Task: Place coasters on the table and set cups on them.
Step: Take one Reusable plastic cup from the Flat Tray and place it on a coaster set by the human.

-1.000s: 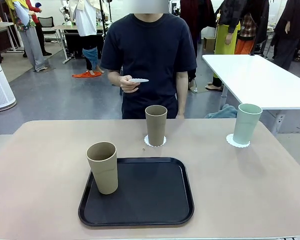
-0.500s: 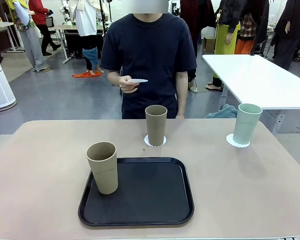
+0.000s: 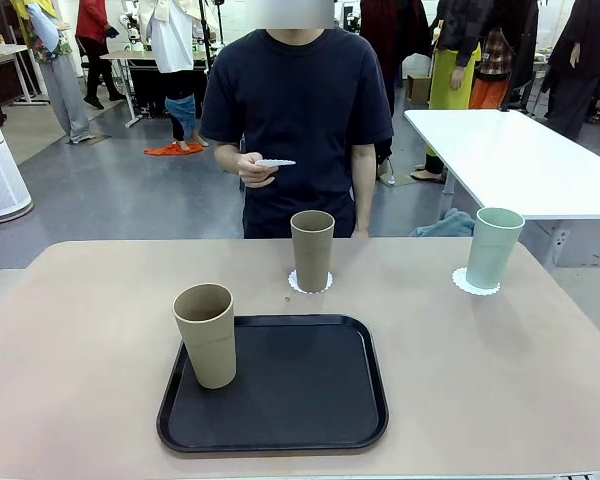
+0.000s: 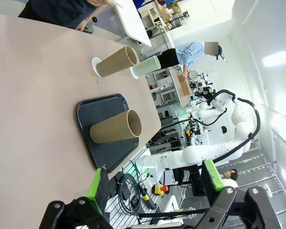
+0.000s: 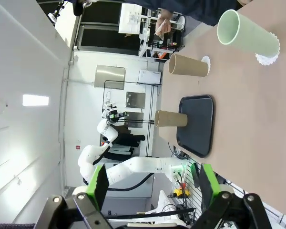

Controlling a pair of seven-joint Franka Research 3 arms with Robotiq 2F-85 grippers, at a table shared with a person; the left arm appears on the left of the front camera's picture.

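A tan cup (image 3: 312, 249) stands on a white scalloped coaster (image 3: 310, 284) at the middle of the beige table (image 3: 80, 350). The mint cup (image 3: 494, 246) rests on another coaster (image 3: 475, 284) at the far right. A second tan cup (image 3: 206, 334) stands upright on the left part of the black tray (image 3: 300, 395). The person holds a third coaster (image 3: 276, 162) flat in one hand (image 3: 256, 170) at chest height. My left gripper (image 4: 155, 183) is open high off the table's left end. My right gripper (image 5: 150, 186) is open too, off the right end, with nothing between its fingers.
A white rectangular table (image 3: 510, 150) stands behind on the right. The person stands at the far edge, centre. Other people move about in the background. The table's far left end and its near right part are bare.
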